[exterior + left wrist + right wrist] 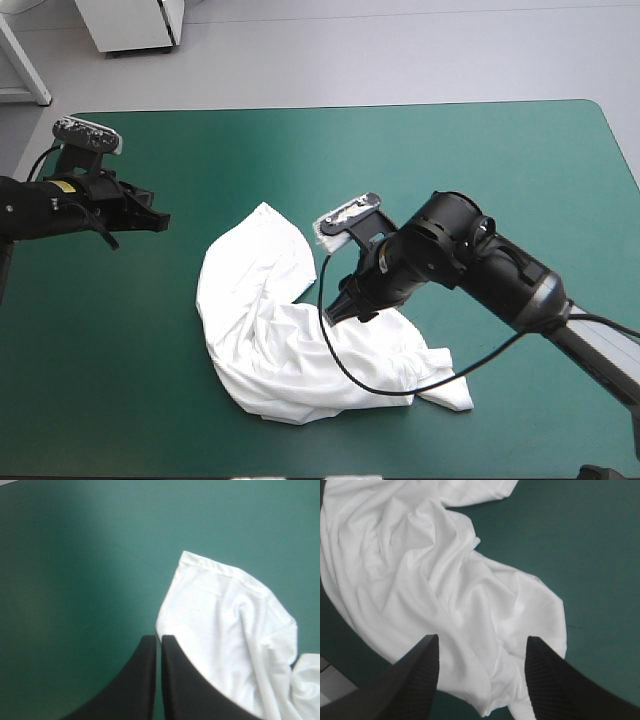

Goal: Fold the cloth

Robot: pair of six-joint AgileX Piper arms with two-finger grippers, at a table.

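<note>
I see the T-shirt [262, 345] lying as a crumpled, curved heap near the middle of the bench [460, 160], on its teal-green cover. My right claw [482, 642] hangs over the white cloth with its fingers spread wide, gripping nothing. My left claw [158, 636] is clenched empty, tips together, left of the heap and clear of it.

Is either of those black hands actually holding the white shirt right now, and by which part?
Nothing is held. The right hand hovers open over the T-shirt. The left hand is shut on nothing, off to the shirt's side.
</note>
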